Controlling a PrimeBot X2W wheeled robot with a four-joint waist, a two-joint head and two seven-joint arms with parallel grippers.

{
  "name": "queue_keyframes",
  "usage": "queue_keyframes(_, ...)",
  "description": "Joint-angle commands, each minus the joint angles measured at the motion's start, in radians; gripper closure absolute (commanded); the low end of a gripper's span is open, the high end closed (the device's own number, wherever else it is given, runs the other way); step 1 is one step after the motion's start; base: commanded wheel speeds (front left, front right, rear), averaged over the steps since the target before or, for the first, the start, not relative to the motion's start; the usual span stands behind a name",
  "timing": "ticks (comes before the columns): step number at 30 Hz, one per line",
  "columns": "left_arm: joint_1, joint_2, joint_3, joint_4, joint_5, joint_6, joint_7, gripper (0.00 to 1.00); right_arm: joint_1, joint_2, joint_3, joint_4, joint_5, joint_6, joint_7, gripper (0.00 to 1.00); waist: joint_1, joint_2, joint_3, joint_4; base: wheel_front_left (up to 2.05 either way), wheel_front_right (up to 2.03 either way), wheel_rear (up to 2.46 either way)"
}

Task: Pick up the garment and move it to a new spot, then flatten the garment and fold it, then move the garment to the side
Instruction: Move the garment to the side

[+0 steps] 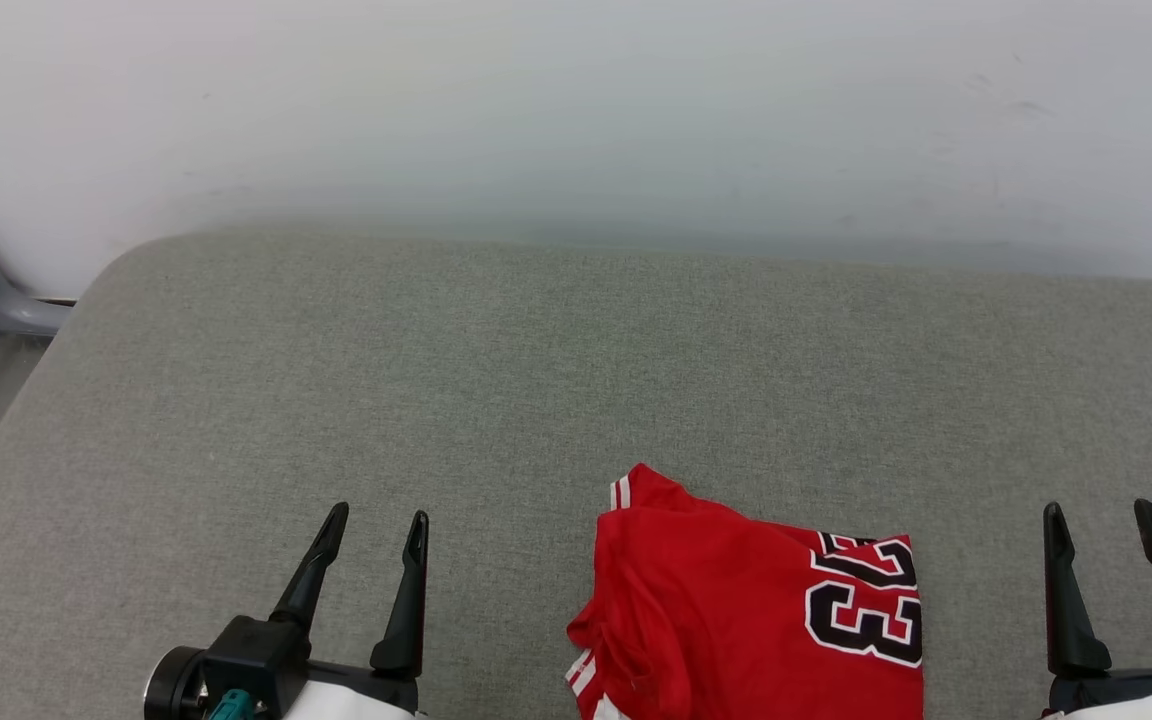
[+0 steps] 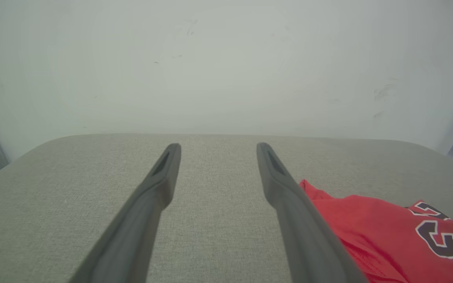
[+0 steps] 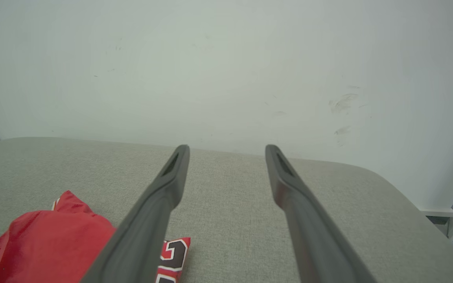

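Cushion (image 1: 576, 350) of grey fabric beneath everything, rounded at its far left corner, pale wall behind the far edge. Over the near left part: left hand (image 1: 379, 515), fingers spread wide, gripping nothing, clear of the cloth. Right of middle, at the near edge: the garment (image 1: 736, 610), red, gathered into a compact, roughly squared packet, rumpled along its left side, striped trim peeking out at the far left corner and near left, black "23" turned sideways along the right side. Runs off the bottom of the head view, so cannot tell where its near end lies. Over the near right part: right hand (image 1: 1099, 507), likewise spread and empty, near the packet, not touching. Fits two stages: a loose heap due for lifting and flattening, or a finished fold set aside. Cannot settle which from the creases. Calls, for any grasp to come, for a pinch through all layers at an edge.
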Motion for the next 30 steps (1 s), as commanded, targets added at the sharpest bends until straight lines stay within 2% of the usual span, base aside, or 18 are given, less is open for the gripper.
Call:
queue_keyframes(1, -0.010, -0.001, -0.002, 0.000, 0.003, -0.001, -0.002, 0.00, 0.007, 0.002, 0.002, -0.005, 0.004, -0.001, 0.003, 0.00, 0.0000, -0.0001, 0.002, 0.000, 0.00, 0.00, 0.00)
queue_keyframes(16, -0.006, -0.002, -0.016, 0.009, 0.014, -0.001, -0.002, 0.00, 0.015, -0.013, 0.015, 0.011, 0.032, -0.001, 0.035, 0.00, 0.0000, -0.0001, 0.000, 0.004, 0.00, 0.00, 0.00)
queue_keyframes(22, -0.012, 0.003, -0.024, 0.014, 0.017, -0.001, -0.002, 0.00, 0.014, -0.043, 0.063, 0.045, 0.124, -0.001, 0.259, 0.00, 0.0000, -0.0001, 0.010, 0.009, 0.00, 0.00, 0.00)
queue_keyframes(27, -0.024, 0.006, -0.034, 0.025, 0.019, -0.001, -0.002, 0.00, -0.005, -0.093, 0.101, 0.007, 0.205, -0.001, 0.538, 0.00, 0.0000, -0.0001, 0.030, 0.018, 0.00, 0.00, 0.00)
queue_keyframes(30, -0.035, 0.007, -0.042, 0.027, 0.021, -0.001, -0.002, 0.00, -0.030, -0.096, 0.092, -0.017, 0.245, -0.001, 0.709, 0.00, 0.0000, -0.0001, 0.046, 0.028, 0.00, 0.00, 0.00)
